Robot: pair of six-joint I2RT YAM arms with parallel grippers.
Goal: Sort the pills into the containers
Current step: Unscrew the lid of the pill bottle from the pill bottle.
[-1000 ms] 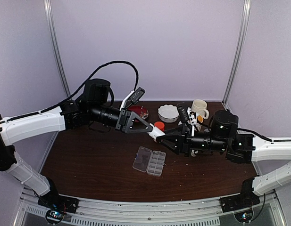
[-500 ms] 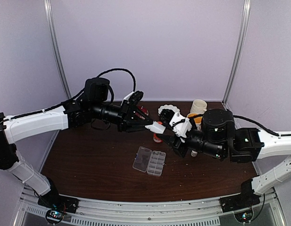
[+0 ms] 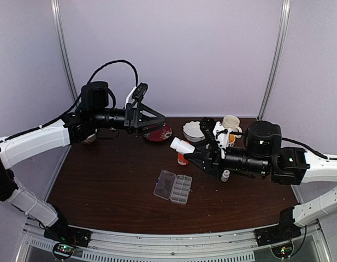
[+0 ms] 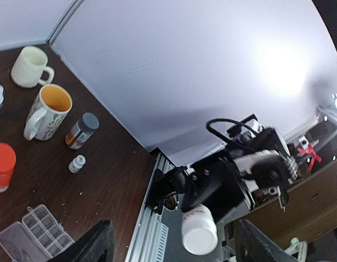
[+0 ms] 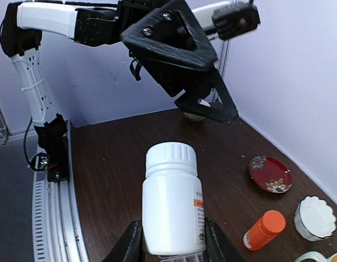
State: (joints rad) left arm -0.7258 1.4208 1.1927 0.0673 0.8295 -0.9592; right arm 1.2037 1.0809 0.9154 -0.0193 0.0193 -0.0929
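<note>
A white pill bottle (image 3: pixel 182 146) with its cap on is held above the table by my right gripper (image 3: pixel 196 154), which is shut on the bottle's base. In the right wrist view the bottle (image 5: pixel 172 199) stands between the fingers (image 5: pixel 130 243). My left gripper (image 3: pixel 152 117) hangs open and empty to the upper left, apart from the bottle; its own view shows the bottle (image 4: pixel 199 232) ahead between its fingers (image 4: pixel 97 243). The clear organizer with the containers (image 3: pixel 173 186) lies open on the table below. The pills are out of view.
An orange bottle (image 3: pixel 183 158) stands under the held bottle and a tiny white bottle (image 3: pixel 225 175) beside the right arm. A red plate (image 3: pixel 159 132), a white bowl (image 3: pixel 194 131) and two mugs (image 3: pixel 231 124) line the back. A dark-capped bottle (image 4: pixel 82 130) stands near the mugs.
My left gripper has opened, let go of the white bottle's cap end and pulled back up and to the left. The right gripper still holds the bottle.
</note>
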